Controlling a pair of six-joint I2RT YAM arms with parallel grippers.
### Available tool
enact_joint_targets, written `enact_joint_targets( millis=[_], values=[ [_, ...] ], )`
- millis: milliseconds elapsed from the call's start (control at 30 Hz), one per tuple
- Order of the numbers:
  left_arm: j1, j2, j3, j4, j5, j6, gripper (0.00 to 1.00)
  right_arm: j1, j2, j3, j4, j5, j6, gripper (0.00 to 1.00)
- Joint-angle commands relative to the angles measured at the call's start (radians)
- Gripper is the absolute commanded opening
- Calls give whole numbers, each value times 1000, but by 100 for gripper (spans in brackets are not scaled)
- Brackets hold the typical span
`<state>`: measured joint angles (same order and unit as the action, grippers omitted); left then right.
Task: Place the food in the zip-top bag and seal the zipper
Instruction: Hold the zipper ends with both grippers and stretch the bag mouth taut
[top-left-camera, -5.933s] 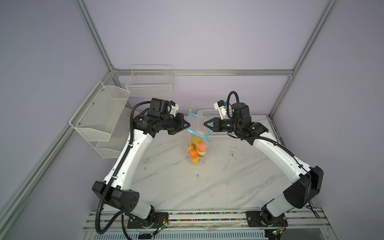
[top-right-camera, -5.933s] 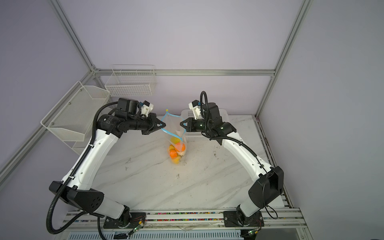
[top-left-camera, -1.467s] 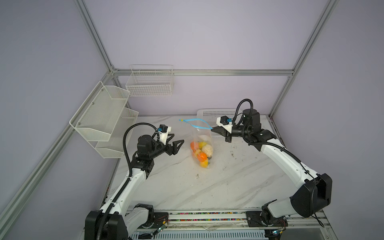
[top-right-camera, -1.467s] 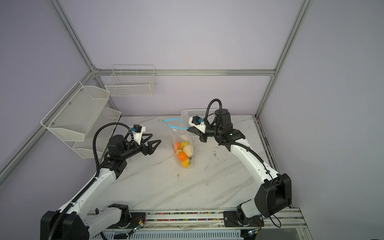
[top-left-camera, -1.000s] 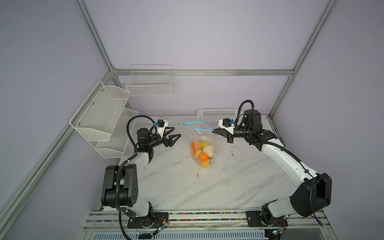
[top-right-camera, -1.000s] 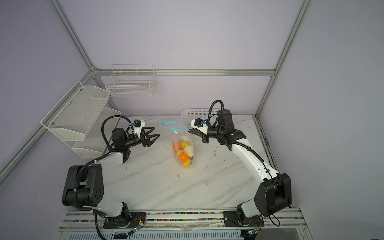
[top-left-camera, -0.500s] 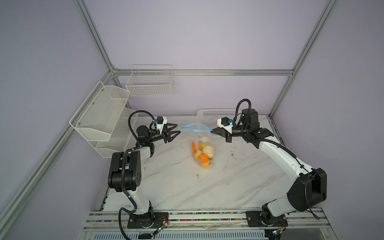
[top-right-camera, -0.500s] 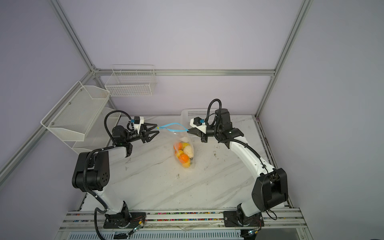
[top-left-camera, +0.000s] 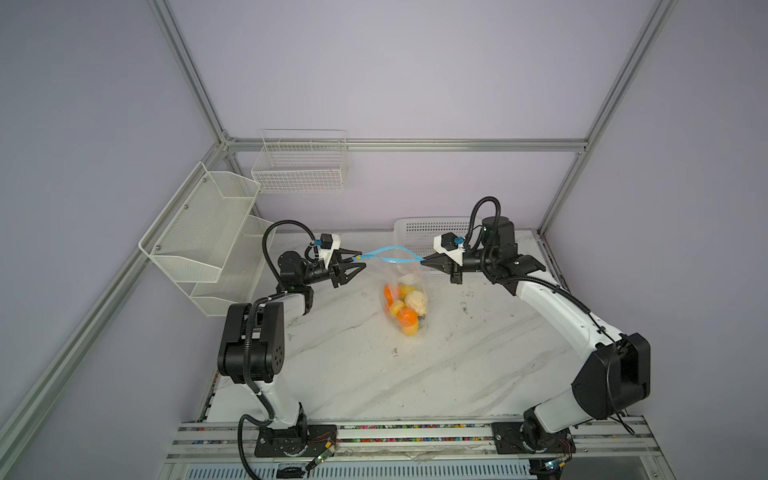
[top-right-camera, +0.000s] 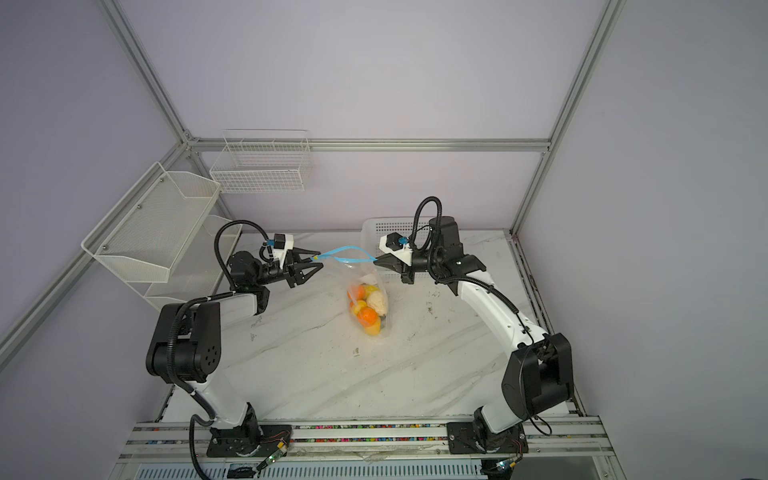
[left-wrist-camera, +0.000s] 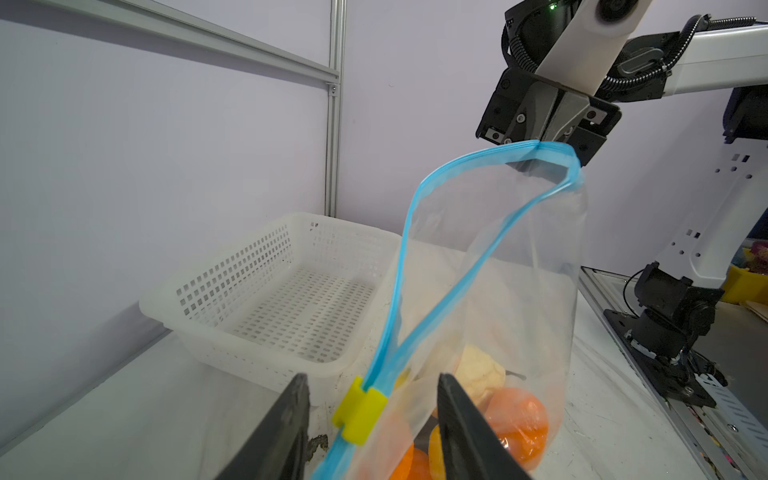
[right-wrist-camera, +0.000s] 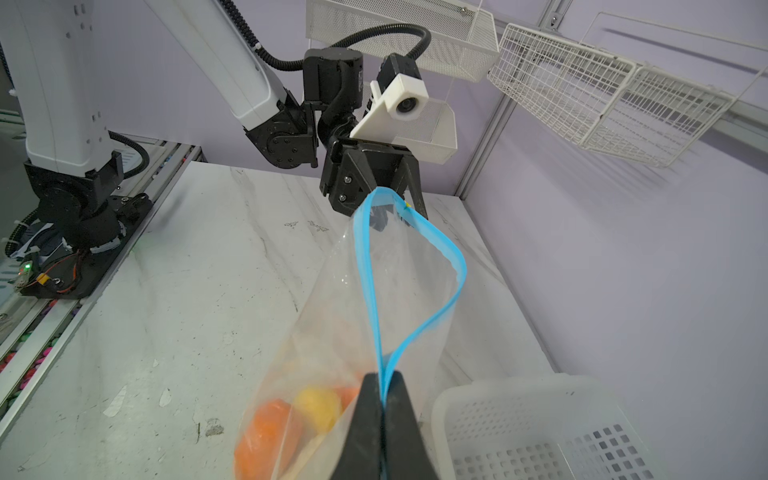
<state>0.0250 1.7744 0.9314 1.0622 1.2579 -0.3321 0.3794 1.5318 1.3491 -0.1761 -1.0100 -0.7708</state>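
The zip-top bag (top-left-camera: 405, 276) (top-right-camera: 365, 276) hangs with its bottom on the marble table, and the food (top-left-camera: 405, 309) (top-right-camera: 368, 309) lies inside it: orange, yellow and cream pieces. Its zipper (top-left-camera: 388, 251) (left-wrist-camera: 400, 270) (right-wrist-camera: 368, 270) gapes in a loop. My right gripper (top-left-camera: 424, 260) (top-right-camera: 376, 260) (right-wrist-camera: 382, 376) is shut on the right end of the zipper. At the other end my left gripper (top-left-camera: 361, 259) (top-right-camera: 320, 258) (left-wrist-camera: 372, 377) is open, its jaws on either side of the yellow tab (left-wrist-camera: 359, 409) without touching it.
A white perforated basket (top-left-camera: 432, 226) (left-wrist-camera: 249, 266) (right-wrist-camera: 540, 415) stands behind the bag against the back wall. White mesh shelves (top-left-camera: 199, 232) and a wire basket (top-left-camera: 299, 166) hang on the walls at the left and back left.
My left arm moved down to the bag's free zipper end, and its jaws opened around the yellow tab. The right gripper let go, turned and shut again on the zipper's right end.
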Motion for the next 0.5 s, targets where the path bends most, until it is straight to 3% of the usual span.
enact_joint_targets(
  millis=[0, 467],
  values=[
    [0, -9, 14, 55, 3, -12, 50, -4, 6, 26, -1, -13, -8, 0],
    [2, 18, -20, 55, -29, 0, 62, -4, 3, 25, 3, -8, -5, 0]
  ],
)
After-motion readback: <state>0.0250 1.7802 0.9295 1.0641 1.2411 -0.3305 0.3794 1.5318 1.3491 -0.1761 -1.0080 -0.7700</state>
